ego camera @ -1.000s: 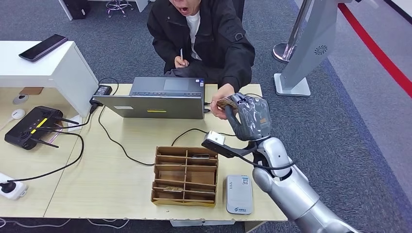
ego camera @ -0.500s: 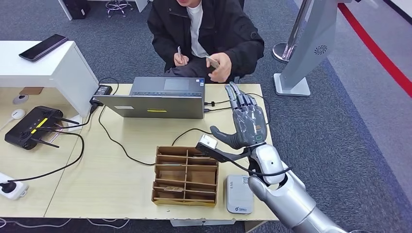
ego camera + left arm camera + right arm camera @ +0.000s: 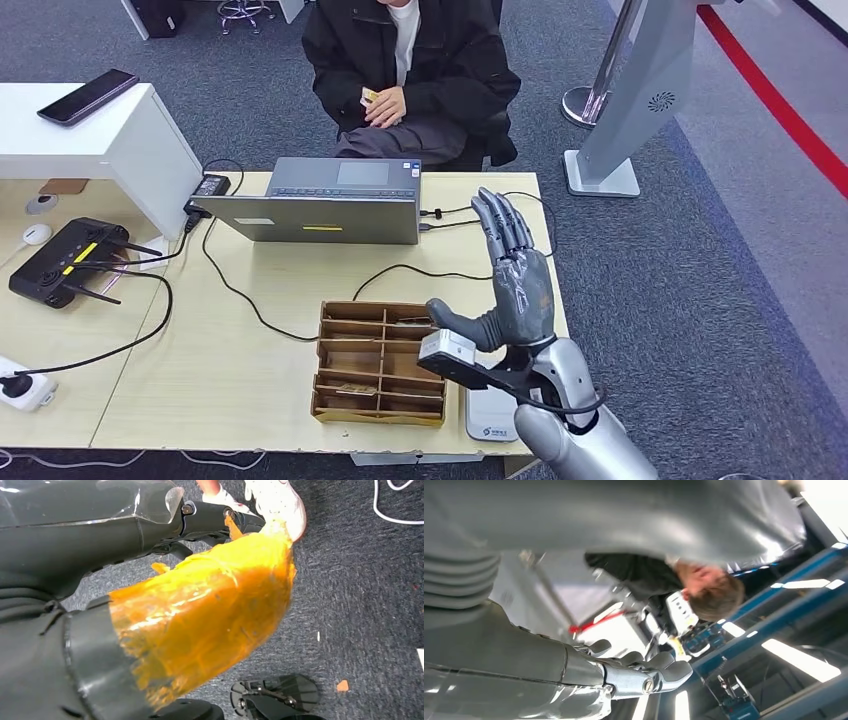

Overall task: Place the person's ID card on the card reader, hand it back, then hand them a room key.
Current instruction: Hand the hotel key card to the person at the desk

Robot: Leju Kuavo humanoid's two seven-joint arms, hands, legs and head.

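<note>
My right hand stands open above the table's right side, fingers spread and pointing away from me, with nothing in it. In the right wrist view the same hand holds nothing. The person in a black jacket sits behind the table and holds a small card in their hands at their lap. The white card reader lies near the table's front edge, partly under my right wrist. A cardboard organizer to its left holds a card in a front compartment. My left hand, wrapped in orange tape, hangs over the carpet.
A grey laptop stands at the table's far edge, with black cables running across the tabletop. A black router and a white power strip lie at the left. A white stand carries a phone.
The person took the card from my right hand and drew it back to their lap. My right hand let go, opened, and pulled back toward me over the table.
</note>
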